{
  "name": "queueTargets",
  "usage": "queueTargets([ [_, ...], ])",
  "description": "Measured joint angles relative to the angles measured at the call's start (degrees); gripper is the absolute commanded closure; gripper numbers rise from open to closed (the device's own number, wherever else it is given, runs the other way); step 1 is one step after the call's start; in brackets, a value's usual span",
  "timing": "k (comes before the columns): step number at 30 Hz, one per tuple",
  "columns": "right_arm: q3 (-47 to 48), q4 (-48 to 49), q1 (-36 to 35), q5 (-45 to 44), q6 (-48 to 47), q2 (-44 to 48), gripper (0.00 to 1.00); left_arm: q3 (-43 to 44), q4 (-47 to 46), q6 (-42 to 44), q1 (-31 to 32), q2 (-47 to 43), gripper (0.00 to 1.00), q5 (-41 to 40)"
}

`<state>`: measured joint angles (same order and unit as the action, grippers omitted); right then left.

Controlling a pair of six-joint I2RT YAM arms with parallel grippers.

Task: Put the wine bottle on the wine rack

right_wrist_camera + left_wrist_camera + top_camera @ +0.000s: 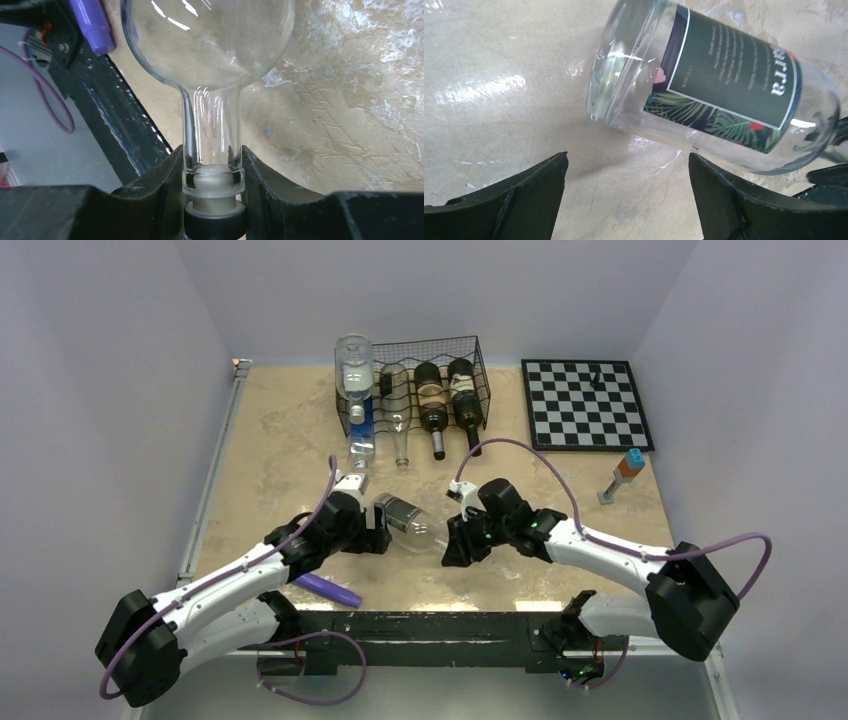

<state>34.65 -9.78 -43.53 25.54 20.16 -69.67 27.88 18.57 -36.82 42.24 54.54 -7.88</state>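
Arms [236, 578] reach inward, low; right claw [213, 167] pinches wine bottle [410, 523] neck; left claw [628, 167] spread near base.

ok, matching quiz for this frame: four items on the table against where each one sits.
Items
1. clear glass wine bottle with dark green label
2. black wire-mesh wine rack
3. black-and-white chessboard
4. purple marker-like stick

Places
a. far right
b. near edge, left side
c. far centre
d. lying at centre, neck in right jaws

Pairs: 1-d, 2-c, 3-a, 4-b
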Motion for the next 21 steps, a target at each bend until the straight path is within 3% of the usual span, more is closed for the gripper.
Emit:
queueTargets([
  [11, 2.7, -1.1, -6.3, -7.1, -4.3, -9.5, 1.00, 2.8, 0.5, 0.9, -0.8, -1.5, 0.05, -3.0],
  [21, 4.5, -0.9, -10.6, -15.9, -6.4, -12.7, 0.60, 3.5, 2.2, 2.4, -1.2, -4.3, 0.04, -4.7],
])
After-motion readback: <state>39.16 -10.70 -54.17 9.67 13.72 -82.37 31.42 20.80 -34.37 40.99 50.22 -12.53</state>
